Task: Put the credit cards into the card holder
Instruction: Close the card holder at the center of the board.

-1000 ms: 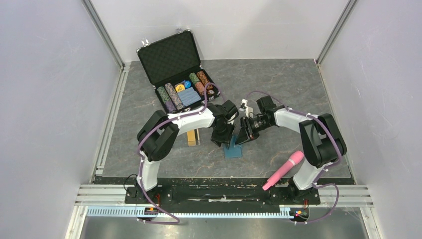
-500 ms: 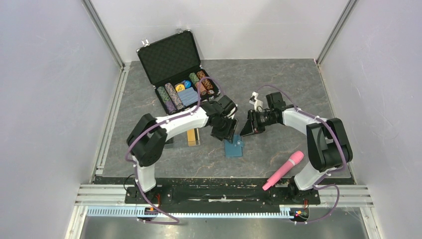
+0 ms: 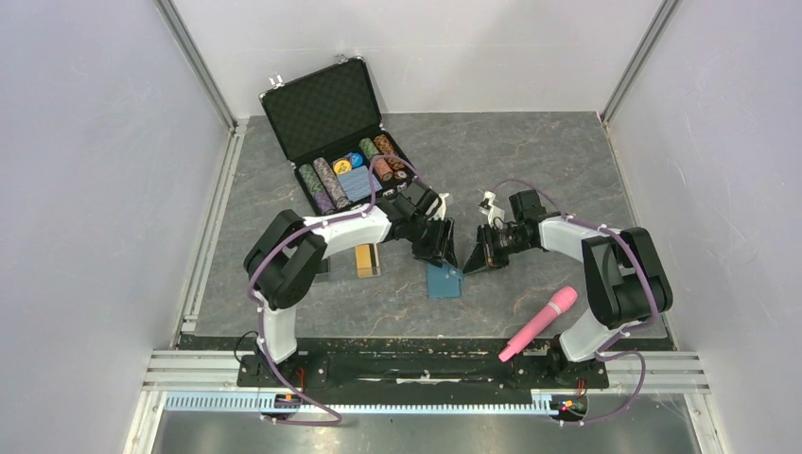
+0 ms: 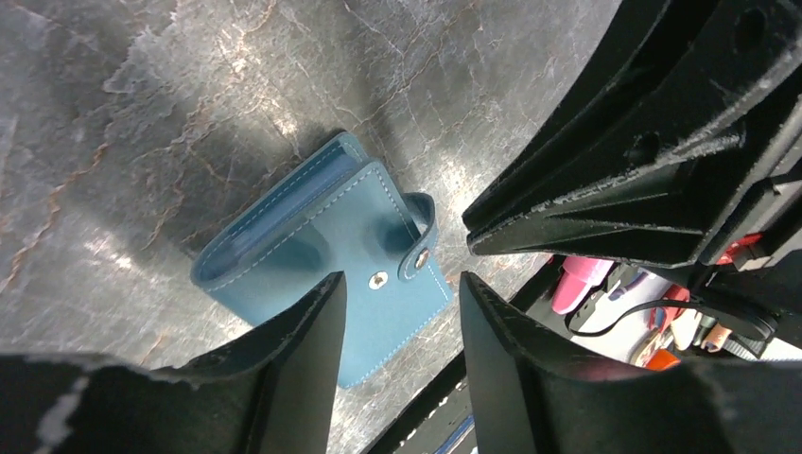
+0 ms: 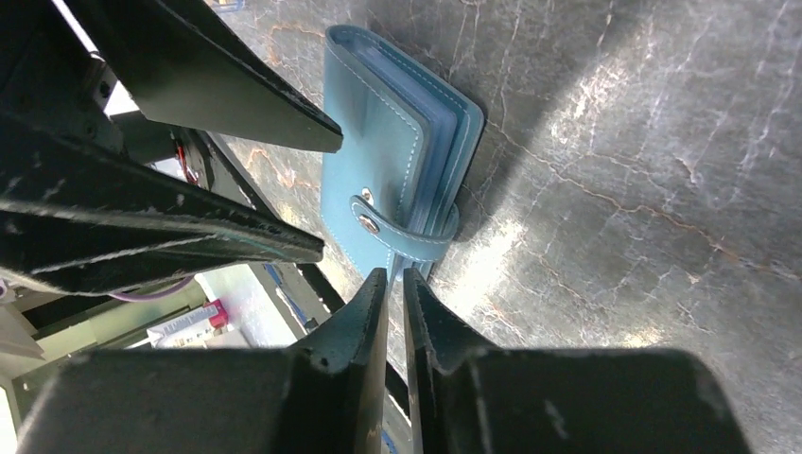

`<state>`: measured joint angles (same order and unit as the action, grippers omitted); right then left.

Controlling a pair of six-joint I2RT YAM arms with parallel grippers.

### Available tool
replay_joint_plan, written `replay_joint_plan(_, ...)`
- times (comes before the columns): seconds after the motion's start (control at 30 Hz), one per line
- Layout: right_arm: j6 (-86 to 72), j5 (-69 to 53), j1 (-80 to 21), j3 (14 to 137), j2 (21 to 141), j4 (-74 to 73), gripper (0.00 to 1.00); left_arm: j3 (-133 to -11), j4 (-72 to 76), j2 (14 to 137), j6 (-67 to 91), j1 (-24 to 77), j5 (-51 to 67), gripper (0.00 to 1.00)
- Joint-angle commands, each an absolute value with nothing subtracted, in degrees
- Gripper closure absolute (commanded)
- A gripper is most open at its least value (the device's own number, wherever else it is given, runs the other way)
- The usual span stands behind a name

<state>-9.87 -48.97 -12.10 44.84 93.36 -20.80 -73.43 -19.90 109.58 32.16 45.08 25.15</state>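
Lying nearest the arm bases, a pink wand-shaped object [image 3: 539, 323] rests aslant beside the foot of the right arm. Beyond it the teal card holder [image 3: 443, 281] sits flat on the grey marbled table [image 3: 567, 161], folded shut, its strap curled round one edge. The left gripper [image 3: 444, 253] hangs just past the holder's far edge; in its wrist view the fingers stand apart with nothing between them, and the holder [image 4: 322, 236] shows below the gap. The right gripper [image 3: 470, 268] points at the holder's right side, its fingers drawn almost together on nothing, only a thin slit left. To the left of the holder lies a gold-orange credit card [image 3: 368, 259] with a dark stripe. Farthest back stands an open black chip briefcase [image 3: 326, 109] holding rows of poker chips [image 3: 331, 182].
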Motion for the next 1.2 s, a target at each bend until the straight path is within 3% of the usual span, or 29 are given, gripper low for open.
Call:
replay_joint_plan(0.0,-9.6,-49.2,-11.84,43.88,91.86,-20.03,0.88,-73.47,-15.53,110.99,34.57,44.91,29.59,0.48)
replay_joint_plan(0.33,-9.41,-49.31,-11.86,43.37,92.81,-20.09,0.91,-72.51,-13.81,113.09,34.17,44.91,34.19,0.65)
replay_joint_plan(0.53,-9.48,-49.46,-11.85,43.64,92.89,-20.2,0.91,-73.18,-15.91,113.13,32.89,44.91,33.41,0.89)
replay_joint_plan(0.9,-9.66,-49.91,-12.19,45.12,92.52,-20.39,0.92,-78.38,-30.01,111.26,29.69,44.94,25.06,0.95)
replay_joint_plan(1.17,-10.94,-50.44,-14.35,45.62,92.63,-18.23,0.92,-76.26,-31.88,109.95,32.93,45.18,21.1,0.98)
